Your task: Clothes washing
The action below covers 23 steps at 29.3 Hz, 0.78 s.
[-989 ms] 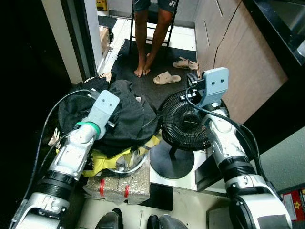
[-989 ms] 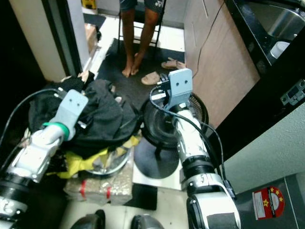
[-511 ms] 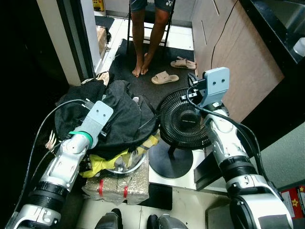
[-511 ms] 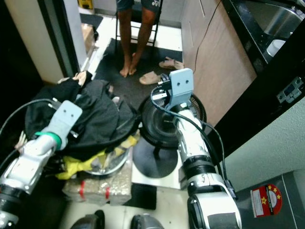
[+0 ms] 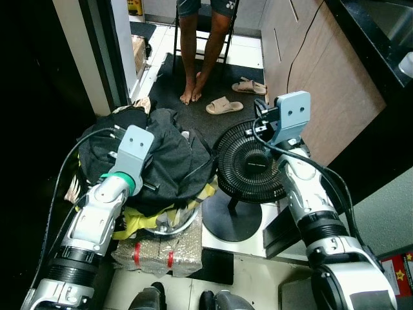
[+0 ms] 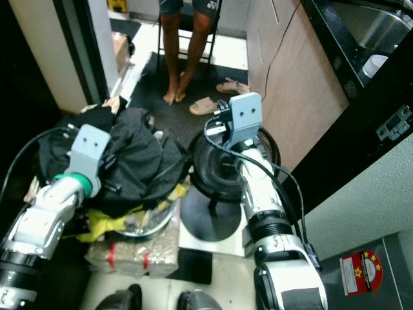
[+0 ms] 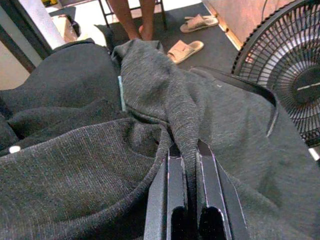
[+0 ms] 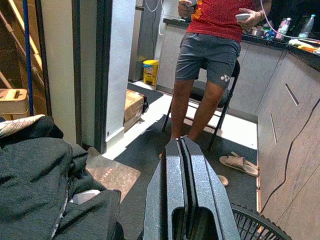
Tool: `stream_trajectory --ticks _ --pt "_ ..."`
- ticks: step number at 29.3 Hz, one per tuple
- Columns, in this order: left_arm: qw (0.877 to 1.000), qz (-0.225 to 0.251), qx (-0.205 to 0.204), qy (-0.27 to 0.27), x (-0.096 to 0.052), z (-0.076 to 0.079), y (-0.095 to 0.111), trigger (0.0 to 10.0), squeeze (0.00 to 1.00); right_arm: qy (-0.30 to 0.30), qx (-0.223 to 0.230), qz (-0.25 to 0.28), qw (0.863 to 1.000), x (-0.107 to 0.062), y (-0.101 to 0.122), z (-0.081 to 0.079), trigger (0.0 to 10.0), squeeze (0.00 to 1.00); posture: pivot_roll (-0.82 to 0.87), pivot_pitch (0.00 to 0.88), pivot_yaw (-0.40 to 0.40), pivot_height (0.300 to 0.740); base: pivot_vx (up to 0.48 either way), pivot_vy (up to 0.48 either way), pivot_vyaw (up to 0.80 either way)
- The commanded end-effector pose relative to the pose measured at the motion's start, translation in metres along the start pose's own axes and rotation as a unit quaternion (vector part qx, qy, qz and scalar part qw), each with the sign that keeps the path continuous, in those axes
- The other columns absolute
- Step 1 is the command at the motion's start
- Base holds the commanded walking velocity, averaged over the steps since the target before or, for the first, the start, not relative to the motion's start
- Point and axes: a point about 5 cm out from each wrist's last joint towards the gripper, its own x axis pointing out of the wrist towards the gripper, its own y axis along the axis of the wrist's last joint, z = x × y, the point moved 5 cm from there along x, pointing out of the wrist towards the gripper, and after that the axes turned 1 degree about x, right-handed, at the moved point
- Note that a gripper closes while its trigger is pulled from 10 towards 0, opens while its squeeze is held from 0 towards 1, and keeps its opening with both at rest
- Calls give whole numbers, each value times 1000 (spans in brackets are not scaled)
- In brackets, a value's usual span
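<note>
The left claw has a fold of the dark grey clothes pinched between its narrow fingers, down in the heap on the left of the floor. That heap sits over a metal basin with something yellow spilling out. The right claw is held up over the black fan, fingers pressed together with nothing between them. Farther off, a person stands in front of a chair, sandals lying on the dark mat.
</note>
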Motion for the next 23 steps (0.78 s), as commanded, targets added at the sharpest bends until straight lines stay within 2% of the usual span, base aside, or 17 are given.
stream_trajectory --ticks 1,4,5,6,8,9,10,12,13,14,15,16,17,18,19,20,23 --pt "1000 -2 -1 -10 -3 7 -2 0 0 -3 3 -3 1000 -2 -3 2 10000 0 48 52 -40 740 0 0 0" --pt "1000 9 -4 -11 -6 10 2 0 0 -4 3 -3 1000 -2 -3 2 10000 0 48 52 -39 740 0 0 0" --pt "999 52 -12 -10 -7 14 25 0 0 -4 3 -2 1000 -2 -2 2 10000 0 47 54 -39 740 0 0 0" --pt "995 101 -25 -3 -9 17 52 9882 0 -5 4 -1 1000 -2 -1 2 10000 0 49 52 -40 740 0 0 0" --pt "981 187 -51 -2 -17 23 101 10000 0 -5 4 3 1000 -1 1 2 10000 0 49 52 -40 740 0 0 0" --pt "981 187 -51 -2 -17 23 101 10000 0 -5 4 3 1000 -1 1 2 10000 0 49 52 -40 740 0 0 0" --pt "977 206 -58 -6 -19 25 113 10000 0 -5 5 4 1000 0 2 2 10000 0 49 52 -40 740 0 0 0" --pt "974 218 -63 -10 -22 27 121 10000 0 -5 5 5 1000 0 2 1 10000 0 49 52 -40 740 0 0 0" --pt "955 289 -68 -28 -31 35 168 10000 0 -4 7 8 1000 1 4 0 10000 0 52 44 -38 740 0 0 0" --pt "937 341 -71 -42 -43 41 202 10000 0 -4 8 11 1000 3 5 -1 10000 0 53 43 -38 740 0 0 0" --pt "918 386 -70 -55 -54 47 231 10000 0 -4 10 12 1000 3 6 -1 10000 0 55 40 -37 740 0 0 0" --pt "907 411 -70 -62 -61 50 247 10000 0 -4 10 13 1000 4 6 -2 10000 0 55 40 -37 740 0 0 0" --pt "907 411 -70 -62 -61 50 247 10000 0 -4 10 13 1000 4 6 -2 10000 0 55 40 -37 740 0 0 0" --pt "889 450 -55 -71 -71 57 273 10000 0 -4 11 13 1000 4 6 -3 10000 0 54 36 -34 740 0 0 0" --pt "882 462 -53 -75 -75 59 281 10000 0 -4 12 13 1000 4 6 -3 10000 0 54 34 -33 740 0 0 0" --pt "882 462 -53 -75 -75 59 281 10000 0 -4 12 13 1000 4 6 -3 10000 0 54 34 -33 740 0 0 0" --pt "871 481 -50 -80 -81 62 294 10000 0 -5 13 13 1000 5 6 -4 10000 0 54 30 -31 740 0 0 0"
